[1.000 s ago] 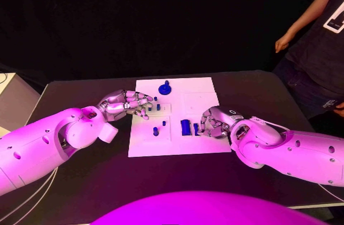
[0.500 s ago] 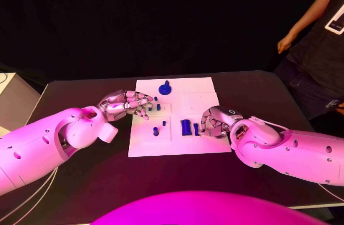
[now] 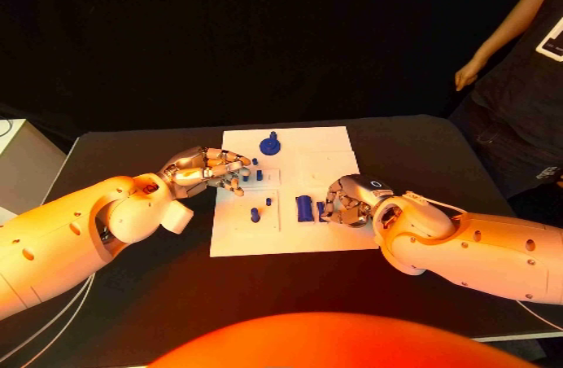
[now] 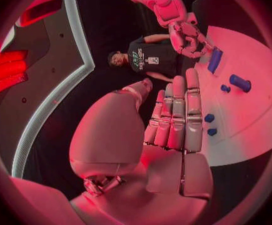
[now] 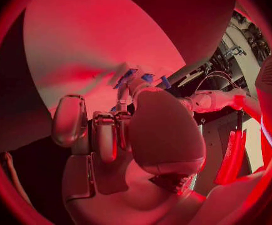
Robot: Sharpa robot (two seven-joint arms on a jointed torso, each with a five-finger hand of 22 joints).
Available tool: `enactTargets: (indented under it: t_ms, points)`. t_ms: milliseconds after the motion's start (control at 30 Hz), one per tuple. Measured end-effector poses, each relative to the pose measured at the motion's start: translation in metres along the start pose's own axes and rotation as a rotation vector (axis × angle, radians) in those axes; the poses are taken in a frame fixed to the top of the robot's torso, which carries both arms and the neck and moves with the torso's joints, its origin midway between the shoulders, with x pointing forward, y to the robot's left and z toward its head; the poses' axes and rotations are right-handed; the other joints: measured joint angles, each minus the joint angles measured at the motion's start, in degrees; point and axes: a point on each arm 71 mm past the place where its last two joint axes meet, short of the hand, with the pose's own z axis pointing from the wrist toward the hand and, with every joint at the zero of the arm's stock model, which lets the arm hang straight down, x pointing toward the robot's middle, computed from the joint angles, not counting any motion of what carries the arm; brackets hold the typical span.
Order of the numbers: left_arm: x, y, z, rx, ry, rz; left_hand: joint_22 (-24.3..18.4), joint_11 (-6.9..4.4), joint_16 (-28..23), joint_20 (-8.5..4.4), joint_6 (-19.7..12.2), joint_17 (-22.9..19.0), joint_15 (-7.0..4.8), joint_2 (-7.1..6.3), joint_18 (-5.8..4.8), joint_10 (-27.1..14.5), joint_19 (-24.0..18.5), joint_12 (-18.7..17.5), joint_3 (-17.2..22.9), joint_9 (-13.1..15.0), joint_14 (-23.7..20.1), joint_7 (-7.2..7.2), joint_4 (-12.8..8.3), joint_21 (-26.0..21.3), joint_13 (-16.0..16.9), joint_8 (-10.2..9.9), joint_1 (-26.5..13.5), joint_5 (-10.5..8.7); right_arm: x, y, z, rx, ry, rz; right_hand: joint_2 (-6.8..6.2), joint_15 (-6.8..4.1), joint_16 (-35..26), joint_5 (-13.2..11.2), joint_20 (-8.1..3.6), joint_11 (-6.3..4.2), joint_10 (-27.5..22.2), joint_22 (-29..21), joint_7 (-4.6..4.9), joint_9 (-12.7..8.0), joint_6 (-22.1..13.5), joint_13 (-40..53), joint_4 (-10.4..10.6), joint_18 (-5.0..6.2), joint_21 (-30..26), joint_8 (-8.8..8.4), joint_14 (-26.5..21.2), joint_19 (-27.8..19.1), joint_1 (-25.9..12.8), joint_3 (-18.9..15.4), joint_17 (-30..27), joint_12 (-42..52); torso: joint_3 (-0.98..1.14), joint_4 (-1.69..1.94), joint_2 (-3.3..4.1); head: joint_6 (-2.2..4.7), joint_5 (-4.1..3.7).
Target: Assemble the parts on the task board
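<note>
Where fingers (image 3: 334, 209) curl (right), block (image 3: 304, 208) adjoins.

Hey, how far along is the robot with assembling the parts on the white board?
Early to midway, by the look of it. A blue round part with a stem already stands upright at the far end of the task board. The right robot hand is at the blue bar; its grip is hidden. The left robot hand hovers with nothing visible in it. Small blue pieces remain loose.

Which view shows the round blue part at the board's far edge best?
Head view: the round blue part stands unblocked on the task board, beyond the left hand. I can't pick it out in the left wrist or right wrist views.
</note>
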Motion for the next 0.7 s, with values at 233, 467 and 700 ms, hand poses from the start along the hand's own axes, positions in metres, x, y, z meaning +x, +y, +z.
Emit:
enactTargets:
  t_ms: [233, 467, 700]
  points:
    - [0.0, 0.0, 0.0, 0.0, 0.0, 0.0, 0.0, 0.0, 0.0, 0.0, 0.0, 0.0, 0.0, 0.0, 0.0, 0.0, 0.0, 0.0, 0.0, 0.0, 0.0, 0.0, 0.0, 0.0, 0.0, 0.0, 0.0, 0.0, 0.0038, 0.0038, 0.0015, -0.007, 0.01, 0.0, 0.14, 0.0, 0.0, 0.0, 0.0, 0.0, 0.0, 0.0, 0.0, 0.0, 0.0, 0.0, 0.2, 0.0, 0.0, 0.0, 0.0, 0.0, 0.1, -0.2, 0.0, 0.0, 0.0, 0.01, 0.0, 0.0, -0.08]
    - [0.0001, 0.0, 0.0, 0.0, 0.0, 0.0, 0.0, 0.0, 0.0, 0.0, 0.0, 0.0, 0.0, 0.0, 0.0, 0.0, 0.0, 0.0, 0.0, 0.0, 0.0, 0.0, 0.0, 0.0, 0.0, 0.0, 0.0, 0.0, 0.0038, 0.0032, 0.0052, 0.001, 0.017, -0.012, 0.14, 0.0, 0.0, 0.0, 0.0, 0.0, 0.0, 0.0, 0.19, -0.1, -0.2, 0.0, 0.1, 0.0, -0.5, 0.0, 0.0, 0.0, 0.1, -0.4, 0.0, -0.3, -0.01, 0.0, 0.01, 0.0, -0.1]
    - [0.0002, 0.0001, 0.0002, 0.0, 0.001, 0.0, 0.2, -0.21, 0.0, -0.01, 0.0, 0.1, -0.03, 0.0, 0.01, -0.2, -0.6, 0.3, 0.0, 0.1, -0.4, 0.0, 0.0, 0.3, 0.1, 0.0, 0.0, 0.0, 0.0043, 0.0042, 0.005, -0.003, 0.017, -0.018, 0.46, 0.0, 0.0, 0.0, 0.0, 0.0, 0.0, 0.0, 0.19, -0.2, -0.2, 0.0, 0.1, 0.0, -0.9, 0.0, 0.0, 0.0, 0.4, -0.4, 0.0, -0.3, -0.01, 0.01, -0.01, 0.0, -0.05]
